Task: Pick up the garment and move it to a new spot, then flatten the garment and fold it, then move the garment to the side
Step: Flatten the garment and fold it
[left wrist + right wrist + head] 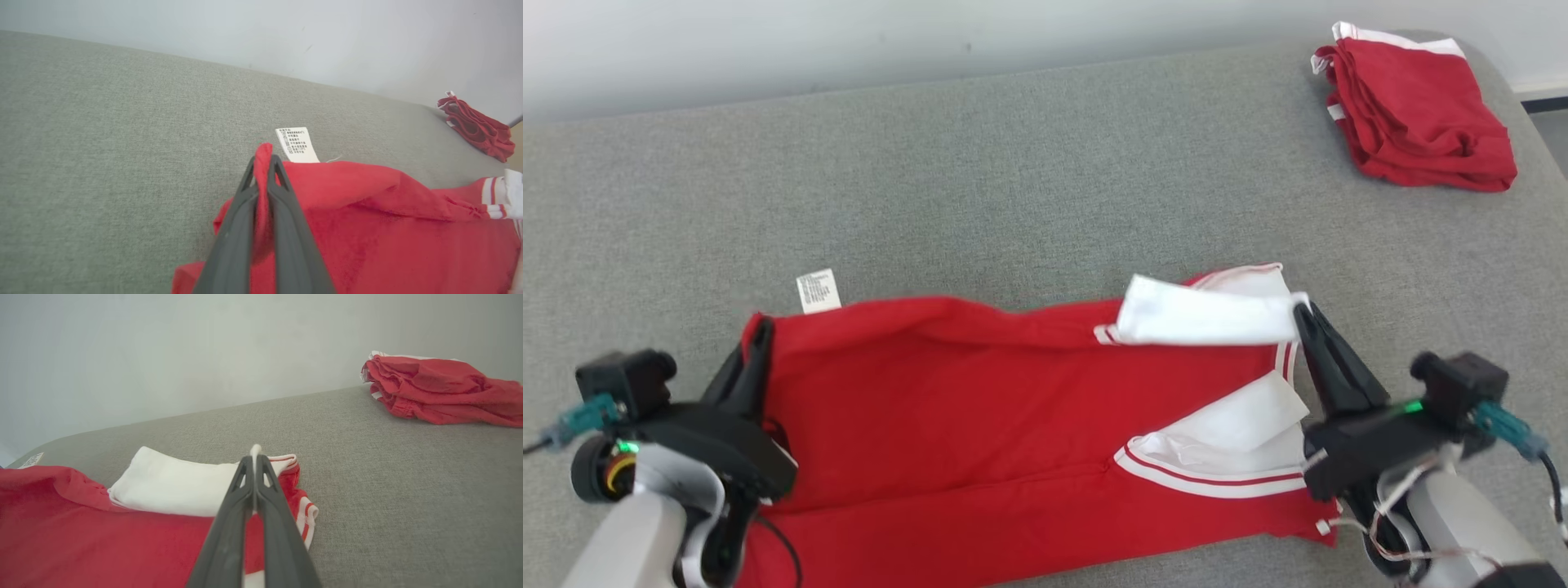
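The spread red cloth garment (947,392) has white sleeves edged with red-and-white stripes, and its small white care label (818,291) carries dark print. The folded red cloth garment (1417,114) at the far right corner of the grey woven fabric surface (1013,180) shows white stripes along its edge.

Garment (980,408) on cushion (1013,180), 6 o'clock; left gripper (761,327) at its 9 o'clock edge, right gripper (1303,314) at 3; folded pile (1417,114), 1 o'clock.
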Robot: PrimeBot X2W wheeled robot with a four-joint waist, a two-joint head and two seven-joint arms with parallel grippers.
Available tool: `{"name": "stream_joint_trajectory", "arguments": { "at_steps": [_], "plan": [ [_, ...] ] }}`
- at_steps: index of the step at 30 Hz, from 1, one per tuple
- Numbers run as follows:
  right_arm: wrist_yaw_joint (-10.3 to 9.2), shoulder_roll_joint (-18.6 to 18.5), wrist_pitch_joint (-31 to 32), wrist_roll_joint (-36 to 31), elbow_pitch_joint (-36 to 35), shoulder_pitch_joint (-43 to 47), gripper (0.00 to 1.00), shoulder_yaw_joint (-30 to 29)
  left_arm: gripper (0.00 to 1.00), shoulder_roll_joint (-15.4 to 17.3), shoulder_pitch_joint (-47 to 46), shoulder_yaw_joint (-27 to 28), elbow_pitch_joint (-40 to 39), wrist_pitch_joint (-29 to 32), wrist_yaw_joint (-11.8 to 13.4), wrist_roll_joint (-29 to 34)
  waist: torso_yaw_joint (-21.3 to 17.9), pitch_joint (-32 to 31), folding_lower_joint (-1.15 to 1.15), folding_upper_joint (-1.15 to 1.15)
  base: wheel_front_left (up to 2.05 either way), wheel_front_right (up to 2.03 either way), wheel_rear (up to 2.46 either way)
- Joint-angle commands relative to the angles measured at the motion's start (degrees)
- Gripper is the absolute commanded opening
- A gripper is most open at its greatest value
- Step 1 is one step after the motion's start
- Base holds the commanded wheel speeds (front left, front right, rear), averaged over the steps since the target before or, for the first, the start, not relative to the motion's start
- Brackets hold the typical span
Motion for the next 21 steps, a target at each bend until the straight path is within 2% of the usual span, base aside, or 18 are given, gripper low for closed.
{"name": "stream_joint_trajectory", "arguments": {
  "at_steps": [1, 5, 13, 21],
  "plan": [
    [0.03, 0.4, 0.1, 0.1, -1.4, 2.2, 0.0, -1.3, 0.0, 0.0, 2.0, -0.2, -1.1, -1.1, 0.4, 0.6, 0.0, -0.4, 0.01, 0.0, 0.0, 0.0, 0.0],
    [0.03, 1.1, 1.3, -0.3, -4.8, 7.5, 0.0, -5.3, 0.0, 0.3, 6.3, -1.1, -3.9, -3.6, 1.4, 2.5, 0.7, -1.3, 0.01, 0.0, 0.0, 0.0, 0.0],
    [0.03, 3.1, 4.3, -1.7, -10.5, 16.7, 0.0, -12.5, 0.0, -1.3, 12.0, -2.3, -6.9, -5.4, 2.4, 1.8, 2.6, -2.5, 0.01, 0.0, 0.0, 0.0, 0.0],
    [0.03, 5.4, 6.8, -3.5, -12.7, 20.2, 0.0, -14.4, 0.0, -2.0, 14.6, -2.8, -6.8, -6.7, 2.5, 1.4, 3.1, -3.4, 0.01, 0.0, 0.0, 0.0, 0.0]
  ]
}}
